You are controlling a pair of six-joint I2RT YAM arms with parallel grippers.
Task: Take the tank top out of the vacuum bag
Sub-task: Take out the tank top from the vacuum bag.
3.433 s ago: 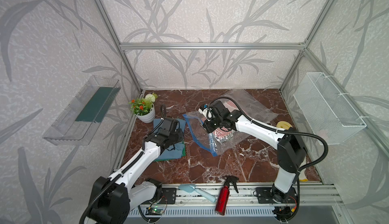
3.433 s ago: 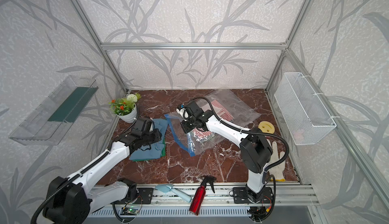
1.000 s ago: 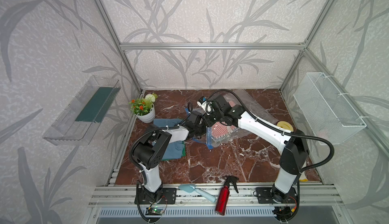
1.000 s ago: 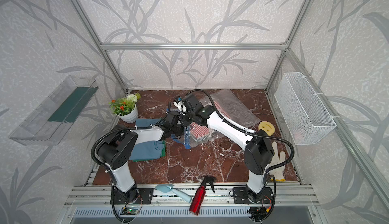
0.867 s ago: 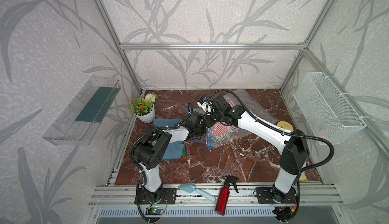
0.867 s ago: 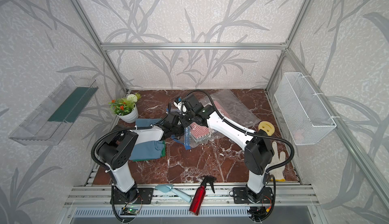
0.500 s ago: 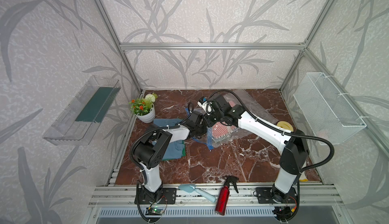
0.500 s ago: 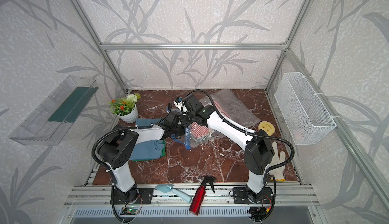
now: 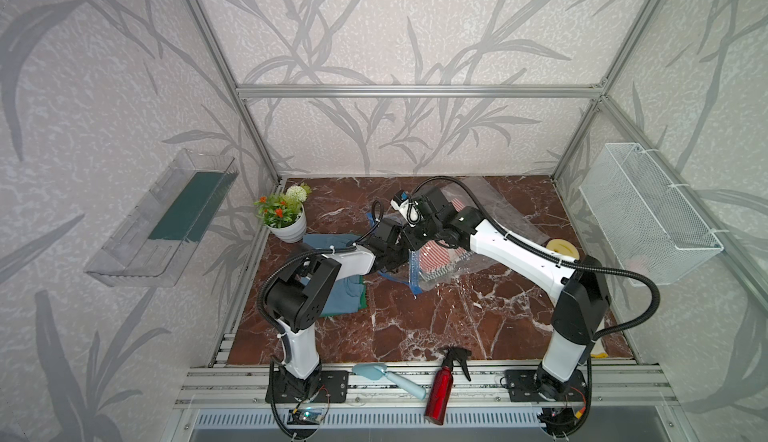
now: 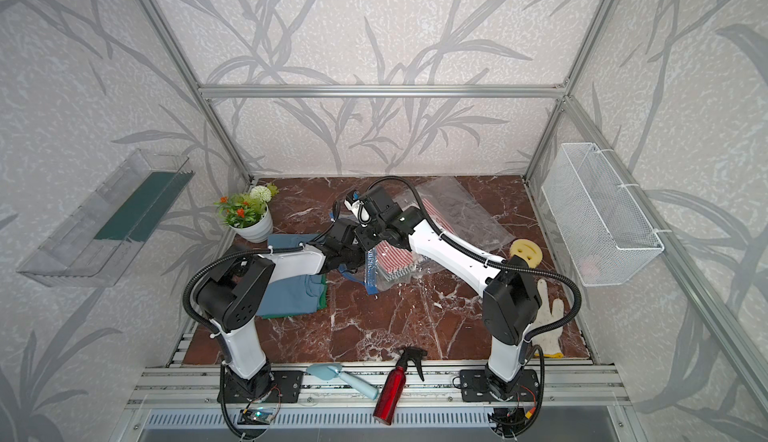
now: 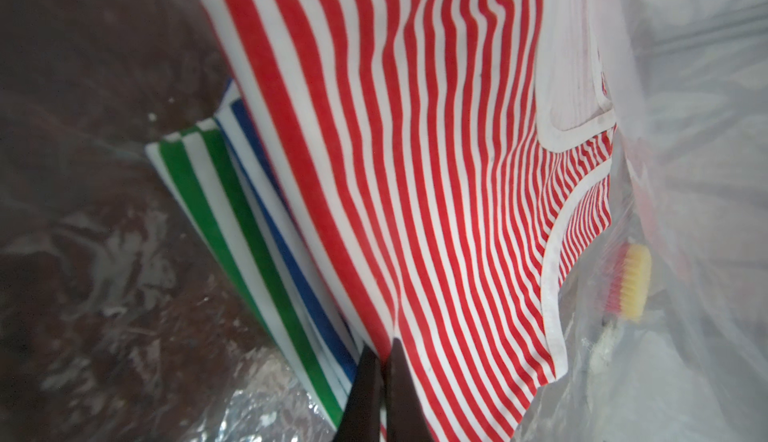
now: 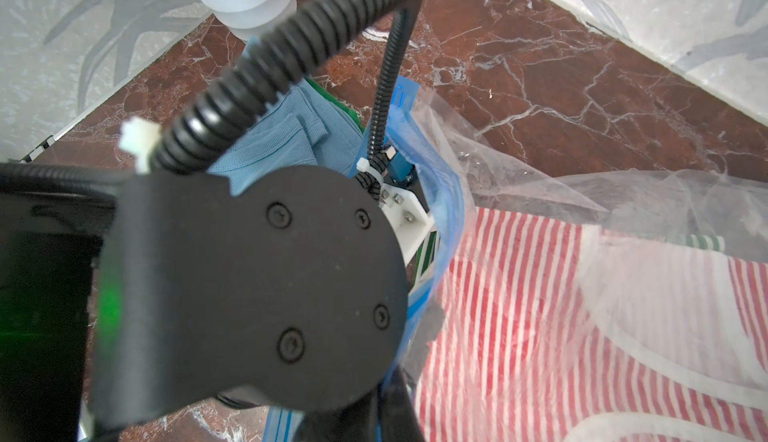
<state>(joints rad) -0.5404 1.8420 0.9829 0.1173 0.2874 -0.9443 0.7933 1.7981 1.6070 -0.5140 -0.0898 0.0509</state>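
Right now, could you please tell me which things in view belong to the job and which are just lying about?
Job: vacuum bag, red-striped tank top, left gripper, right gripper.
Lying about: flowerpot, blue cloth, spray bottle, sponge, glove, pale-blue tool.

Both top views look down from high over the front rail (image 9: 623, 377) toward the back wall (image 9: 415, 137), far enough to hold the whole surface (image 9: 415, 328), the left arm (image 9: 345, 261) and the right arm (image 9: 519, 253). The left wrist view sits very close inside the clear bag (image 11: 685, 87), facing the red-striped top (image 11: 415, 170), with the left tool (image 11: 384, 348) at its edge. The right wrist view looks steeply down past the left arm's black wrist (image 12: 249, 294) onto the same bag and top.
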